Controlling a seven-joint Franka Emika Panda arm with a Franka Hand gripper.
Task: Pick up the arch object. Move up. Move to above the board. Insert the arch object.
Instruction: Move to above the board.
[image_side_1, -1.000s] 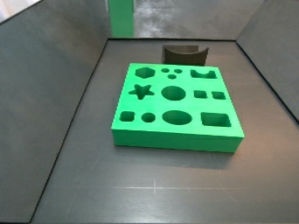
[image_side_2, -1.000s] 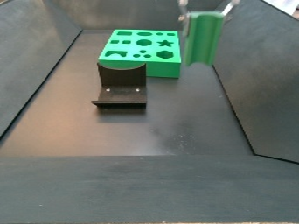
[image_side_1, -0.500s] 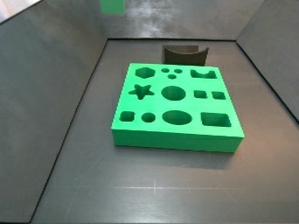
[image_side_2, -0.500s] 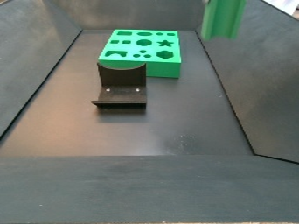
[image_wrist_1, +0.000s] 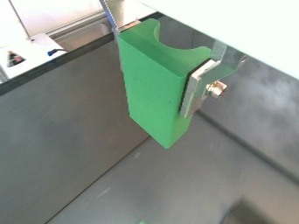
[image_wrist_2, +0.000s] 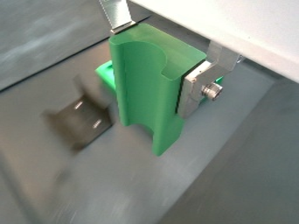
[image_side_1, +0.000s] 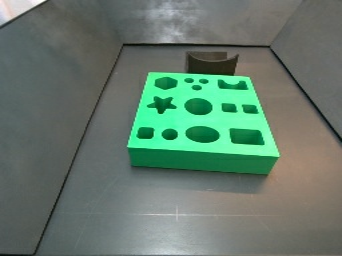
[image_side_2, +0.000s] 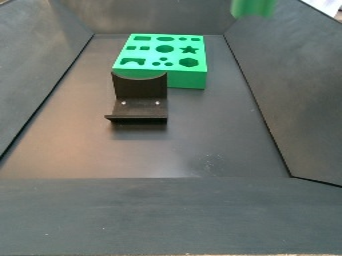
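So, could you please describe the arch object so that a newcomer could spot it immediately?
Start at the green board on the dark floor, then look high above it to the claw. Clamped between its silver fingers hangs the arch object, a tall green block with a curved notch, unlike the squat dark fixture.

— Where is the arch object?

— Clamped between the silver finger plates of the gripper, hanging below it well clear of the floor. It is a tall, narrow bright-green block, its curved notch running the full length of one side. In a side view only its lower tip shows at the frame's upper edge.

— And the board?

— A flat square bright-green slab lying on the dark floor, far below the gripper, with star, hexagon, circle, oval, square and arch cut-outs, all empty. In a wrist view a green corner peeks out behind the held block.
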